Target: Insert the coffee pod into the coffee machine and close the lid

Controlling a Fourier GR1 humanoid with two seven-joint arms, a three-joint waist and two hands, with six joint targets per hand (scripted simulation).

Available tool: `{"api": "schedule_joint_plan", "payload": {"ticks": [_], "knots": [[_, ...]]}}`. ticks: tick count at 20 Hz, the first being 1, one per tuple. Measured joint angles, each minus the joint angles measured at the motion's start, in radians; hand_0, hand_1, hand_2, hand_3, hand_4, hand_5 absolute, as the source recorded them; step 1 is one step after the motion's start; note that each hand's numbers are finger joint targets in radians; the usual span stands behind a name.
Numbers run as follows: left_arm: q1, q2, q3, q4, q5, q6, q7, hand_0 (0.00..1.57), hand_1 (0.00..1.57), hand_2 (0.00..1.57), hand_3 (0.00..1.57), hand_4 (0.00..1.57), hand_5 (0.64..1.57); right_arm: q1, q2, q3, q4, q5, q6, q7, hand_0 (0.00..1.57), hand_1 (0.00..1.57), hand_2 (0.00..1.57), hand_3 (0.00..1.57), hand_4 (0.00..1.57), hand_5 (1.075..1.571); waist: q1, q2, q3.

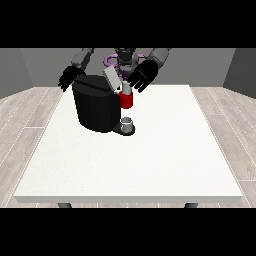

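Observation:
The black coffee machine (97, 107) stands on the table's far left half. Its grey lid (112, 79) is tilted up and open. At the machine's front is a red pod holder (127, 101), with a small pale pod (126, 89) held upright just above it. The hand at the view's right (143, 75) hovers just above and right of the pod, fingers pointing down, holding it. The hand at the view's left (70, 77) hangs beside the machine's upper left corner with relaxed fingers and is empty.
A small grey cup (127, 123) stands on the machine's base under the red holder. The white table (150, 160) stretches wide towards the camera and to the right. Wooden floor surrounds it.

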Motion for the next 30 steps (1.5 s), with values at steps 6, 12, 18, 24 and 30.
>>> {"api": "schedule_joint_plan", "payload": {"ticks": [6, 12, 18, 24, 30], "knots": [[-0.012, -0.012, -0.004, -0.001, -0.013, 0.008, -0.005, 1.20, 1.20, 1.27, 1.20, 0.50, 1.571, -0.011, -0.004, -0.015, 0.004, -0.014, 0.005, -0.010, 0.00, 0.00, 0.00, 0.00, 0.52, 1.571, 0.001, 0.017, 0.0001], [-0.002, -0.013, -0.003, 0.014, -0.024, 0.010, -0.014, 1.16, 1.16, 1.24, 1.18, 0.49, 1.571, 0.000, 0.004, -0.004, -0.022, -0.010, -0.006, 0.018, 0.00, 0.00, 0.00, 0.00, 0.51, 1.571, -0.001, 0.009, 0.0000], [-0.006, -0.007, 0.003, 0.017, -0.029, 0.003, -0.019, 1.25, 1.25, 1.28, 1.18, 0.48, 1.571, 0.001, 0.004, -0.015, -0.017, -0.019, -0.013, -0.012, 0.00, 0.00, 0.00, 0.00, 0.46, 1.571, 0.005, 0.028, 0.0006], [0.005, -0.004, 0.008, 0.026, -0.031, -0.007, -0.030, 1.21, 1.21, 1.24, 1.12, 0.46, 1.571, 0.017, 0.000, -0.011, -0.031, -0.020, -0.008, -0.004, 0.00, 0.00, 0.00, 0.00, 0.44, 1.571, 0.001, 0.025, 0.0018], [-0.012, -0.013, 0.003, 0.024, -0.041, -0.017, -0.014, 1.12, 1.12, 1.16, 0.99, 0.44, 1.571, 0.003, -0.002, -0.019, -0.016, -0.021, -0.012, -0.009, 0.00, 0.00, 0.00, 0.00, 0.36, 1.571, 0.007, 0.033, 0.0008]]}}
